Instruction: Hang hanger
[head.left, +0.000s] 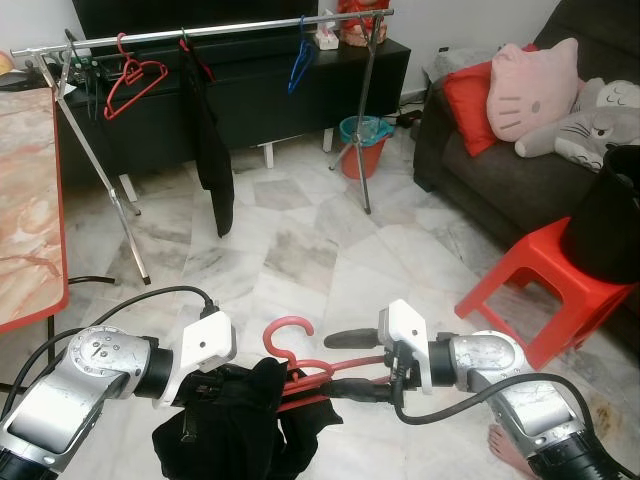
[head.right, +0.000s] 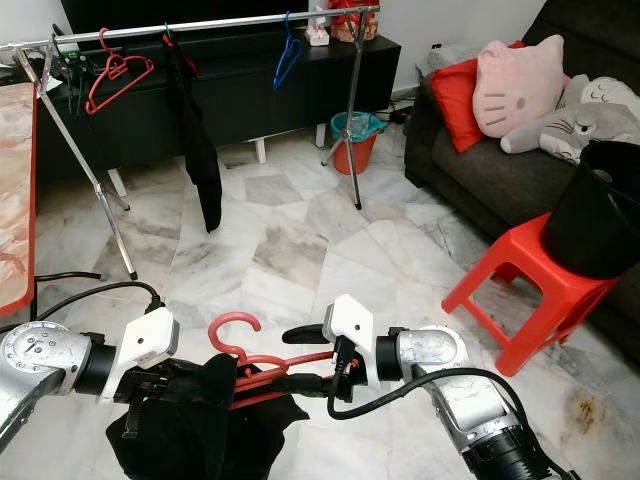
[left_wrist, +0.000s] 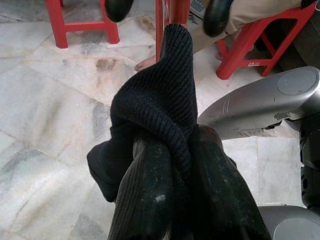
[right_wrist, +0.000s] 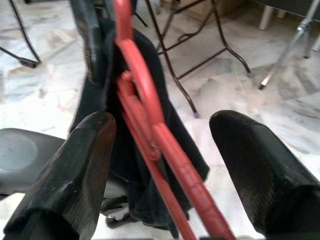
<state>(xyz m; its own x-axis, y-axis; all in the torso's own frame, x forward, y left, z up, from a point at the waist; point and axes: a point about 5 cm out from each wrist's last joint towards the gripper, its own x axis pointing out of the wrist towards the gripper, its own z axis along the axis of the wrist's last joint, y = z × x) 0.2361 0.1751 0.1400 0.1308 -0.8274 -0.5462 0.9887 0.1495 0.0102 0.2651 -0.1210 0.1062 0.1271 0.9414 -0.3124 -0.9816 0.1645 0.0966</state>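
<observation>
A red plastic hanger (head.left: 305, 372) lies nearly level low in the centre of the frame, its open hook (head.left: 284, 336) curling upward at centre-left and its arms running toward the right. A black knitted garment (head.left: 240, 425) is draped over its left part and hangs in a bunched, crumpled mass toward the bottom left-centre of the frame; the ribbed knit shows clearly in the left wrist view. In the right wrist view the hanger's doubled red bars cross diagonally, with the dark cloth sagging behind them. Both are held off the marble floor.
</observation>
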